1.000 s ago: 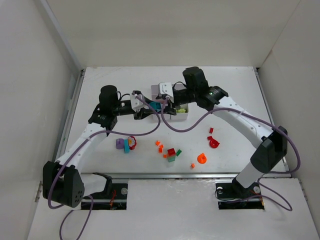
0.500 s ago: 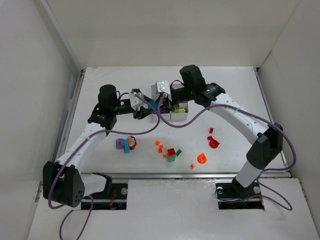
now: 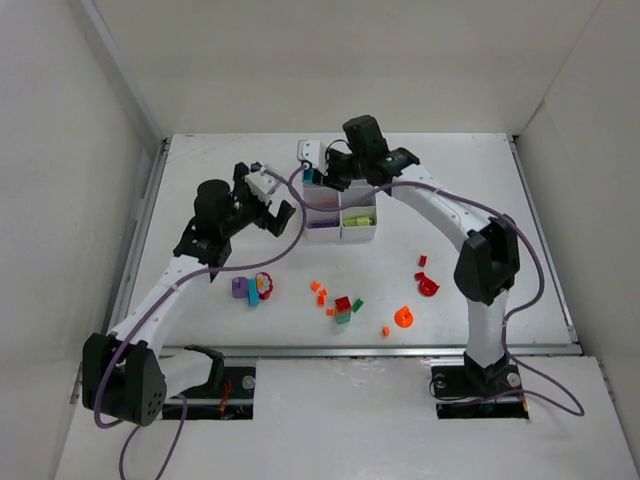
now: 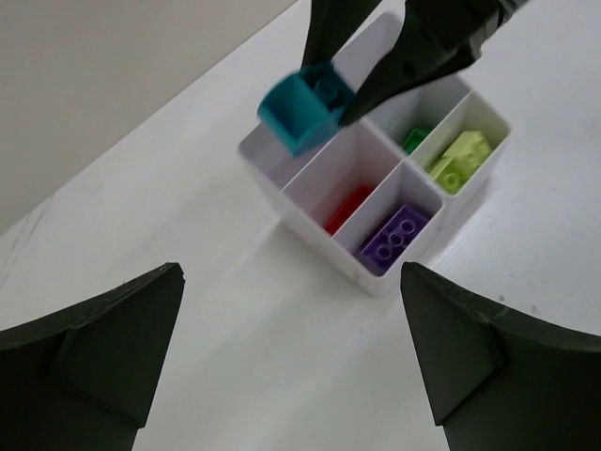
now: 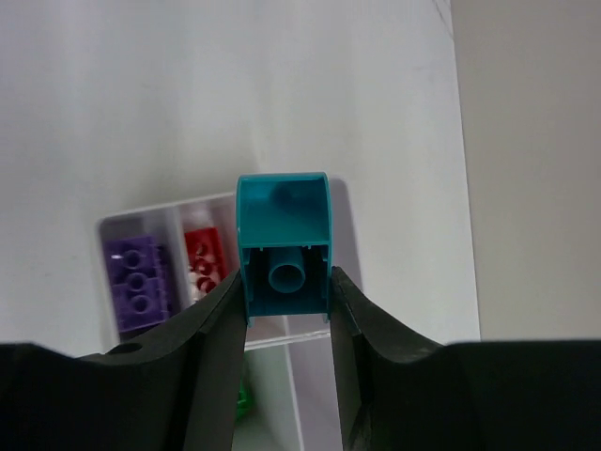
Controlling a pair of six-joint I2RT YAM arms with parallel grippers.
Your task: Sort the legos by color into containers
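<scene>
one glossy teal brick (image 5: 282, 225), hollow with a round tube inside, is being pinched by the right gripper (image 5: 286, 282) over the thin-walled white tray (image 4: 282, 193) below it. a studded purple brick (image 4: 394, 235) and a red piece (image 4: 346, 209) are lying in compartments underneath. the left gripper (image 4: 291, 272) is hanging spread wide, facing the tray.

The teal brick (image 5: 282, 211) is smooth, faintly glossy plastic; the white tray (image 4: 300, 221) is probably thin plastic; the fingers (image 5: 202, 329) are matt.
</scene>
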